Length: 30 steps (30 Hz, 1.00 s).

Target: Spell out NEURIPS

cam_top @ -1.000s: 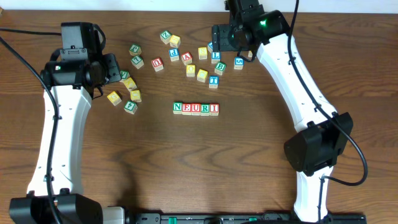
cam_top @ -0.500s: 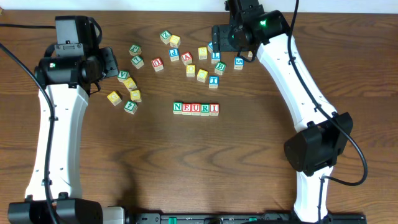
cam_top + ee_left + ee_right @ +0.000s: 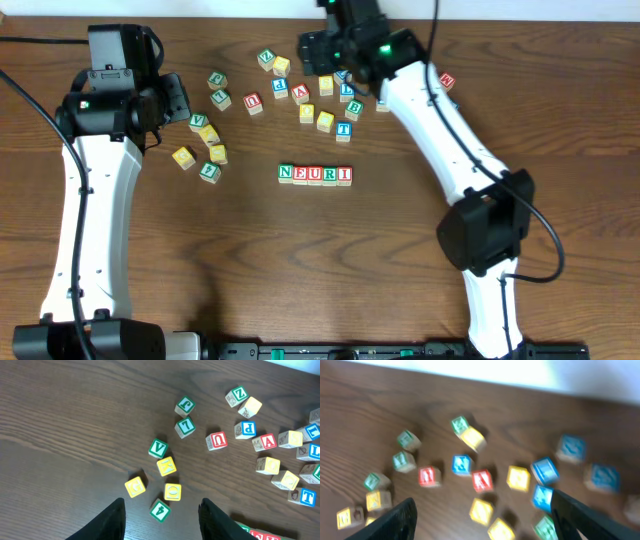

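Five cubes stand in a row reading N (image 3: 286,174), E (image 3: 300,174), U (image 3: 315,175), R (image 3: 329,175), I (image 3: 344,175) at mid-table. The row's end shows in the left wrist view (image 3: 257,533). The blue P cube (image 3: 281,88) lies loose in the back cluster and shows in both wrist views (image 3: 245,429) (image 3: 461,464). Several yellow-faced cubes, such as one (image 3: 325,121), lie loose; which one counts I cannot tell. My left gripper (image 3: 176,100) (image 3: 161,510) is open and empty above the left cluster. My right gripper (image 3: 312,50) (image 3: 482,512) is open and empty over the back cluster.
A left cluster holds green V (image 3: 158,448), yellow K (image 3: 166,466) and other cubes. A spare red U cube (image 3: 217,440) and red A cube (image 3: 267,442) lie in the back cluster. A red cube (image 3: 446,80) sits at the right. The right wrist view is blurred.
My right arm has swung left along the back of the table, uncovering a red cube at the right. My left arm shifted slightly left earlier, then held still.
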Motion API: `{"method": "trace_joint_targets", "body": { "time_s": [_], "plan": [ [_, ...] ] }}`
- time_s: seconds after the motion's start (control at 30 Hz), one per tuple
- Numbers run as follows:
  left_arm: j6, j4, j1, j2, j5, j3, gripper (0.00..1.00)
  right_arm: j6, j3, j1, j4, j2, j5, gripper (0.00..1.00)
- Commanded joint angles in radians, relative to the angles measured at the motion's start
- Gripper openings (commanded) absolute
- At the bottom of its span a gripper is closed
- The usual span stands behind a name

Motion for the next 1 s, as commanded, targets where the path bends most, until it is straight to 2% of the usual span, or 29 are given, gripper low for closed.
{"method": "trace_joint_targets", "body": {
  "time_s": [0.0, 0.17, 0.3, 0.47, 0.67, 0.97],
  "plan": [
    [-0.005, 0.000, 0.004, 0.006, -0.006, 0.020, 0.47, -0.078, 0.017, 0.051, 0.068, 0.062, 0.024, 0.80],
    [-0.005, 0.000, 0.004, 0.006, -0.006, 0.020, 0.47, -0.114, 0.017, 0.088, 0.184, 0.167, 0.068, 0.77],
    [-0.005, 0.000, 0.004, 0.006, -0.006, 0.020, 0.47, -0.136, 0.017, 0.101, 0.288, 0.249, 0.098, 0.63],
    [-0.005, 0.000, 0.004, 0.006, -0.006, 0.020, 0.47, -0.135, 0.017, 0.103, 0.323, 0.298, 0.097, 0.56],
    [-0.005, 0.000, 0.004, 0.006, -0.006, 0.020, 0.47, -0.082, 0.016, 0.103, 0.376, 0.352, 0.095, 0.55],
    [-0.005, 0.000, 0.004, 0.006, -0.006, 0.020, 0.47, -0.079, 0.016, 0.113, 0.414, 0.389, 0.092, 0.58]
  ]
}}
